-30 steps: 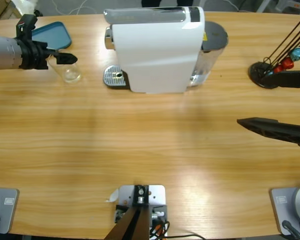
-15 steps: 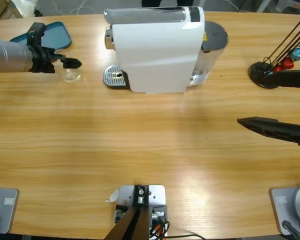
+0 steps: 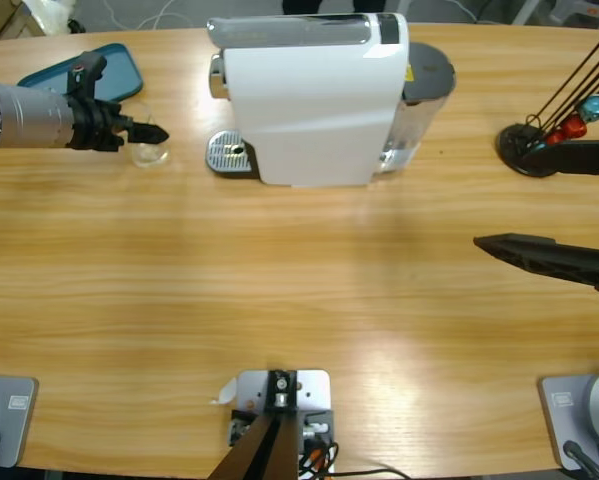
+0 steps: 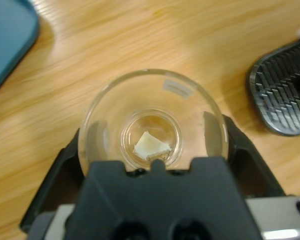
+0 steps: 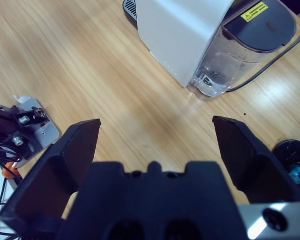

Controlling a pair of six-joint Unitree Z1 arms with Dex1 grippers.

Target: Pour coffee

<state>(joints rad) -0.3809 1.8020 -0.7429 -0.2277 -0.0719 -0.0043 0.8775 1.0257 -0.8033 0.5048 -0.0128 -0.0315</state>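
A small clear glass tumbler [image 4: 151, 107] stands on the wooden table, left of the machine's drip tray [image 4: 282, 92]. Its bottom shows a pale patch and only a faint amber tint, with no coffee in it. My left gripper [image 4: 152, 137] is closed on the tumbler, with one black jaw on either side of it, against its walls. From above, the left gripper [image 3: 151, 140] reaches in from the left edge to the tumbler [image 3: 151, 154]. At the far right, my right gripper [image 5: 155, 130] hangs open above bare table with nothing in it, and shows as the right gripper [image 3: 504, 198] from above.
A big white coffee machine [image 3: 314, 95] with a clear water tank [image 5: 215, 70] stands at the back middle. A blue tray [image 3: 94, 68] lies at the back left. A black stand with red and blue capsules [image 3: 574, 125] stands at the back right.
My left gripper has moved right and closer to the tumbler, which now sits between its jaws. The tumbler has shifted a little to the right. The right arm has not moved.
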